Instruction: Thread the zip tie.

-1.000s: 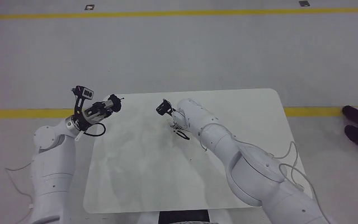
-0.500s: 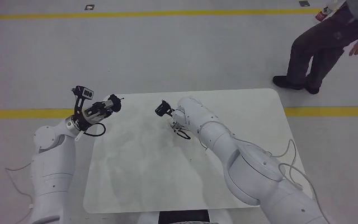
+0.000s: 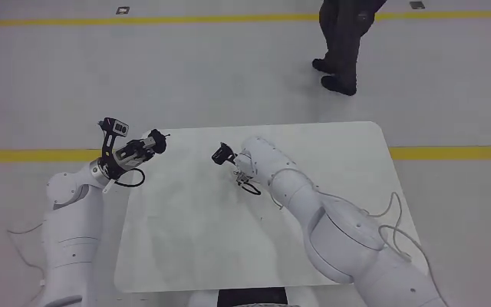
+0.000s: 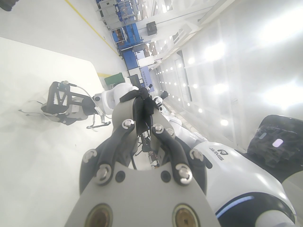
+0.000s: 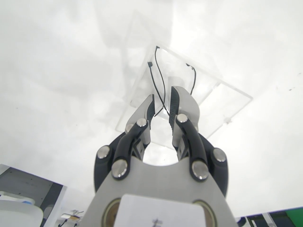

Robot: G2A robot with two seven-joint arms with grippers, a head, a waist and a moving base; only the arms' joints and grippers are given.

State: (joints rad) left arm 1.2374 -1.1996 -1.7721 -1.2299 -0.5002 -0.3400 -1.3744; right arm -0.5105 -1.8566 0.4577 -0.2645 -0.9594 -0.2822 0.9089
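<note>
Left to right across the white table [image 3: 192, 245]. At its left edge, held off the surface and well apart from the work, is the left gripper [image 3: 157, 141], its jaws drawn together on a dark strip [image 4: 142, 106] that looks like knotted cloth or tape, though the wrist view is too close to be sure. Near the table's middle, the right gripper [image 5: 162, 93] points down over the zip tie [image 5: 152, 77]. Its jaws stand apart with a clear gap, and the tie's crossed strands pass between them unclamped. The zip tie is a thin black strap curled into a loose loop, its small square head to one side. It lies on a clear plate [image 5: 225, 102] that rests flat on the table. Seen from above, the tie is too thin to make out; the black loop [image 3: 250, 187] beside the right gripper is the gripper's [image 3: 242, 181] own cable. By its look the tie is very light, springy rather than limp, and smooth. It is likely to flick or slide if pinched off-centre, so the better hold is on the strap a little behind the free end, leaving the tip clear to enter the head. The plate's hard, glossy face gives the fingertips little room under the strap. The crossing strands could both be caught in one closure, and the head is loose enough to turn away.
</note>
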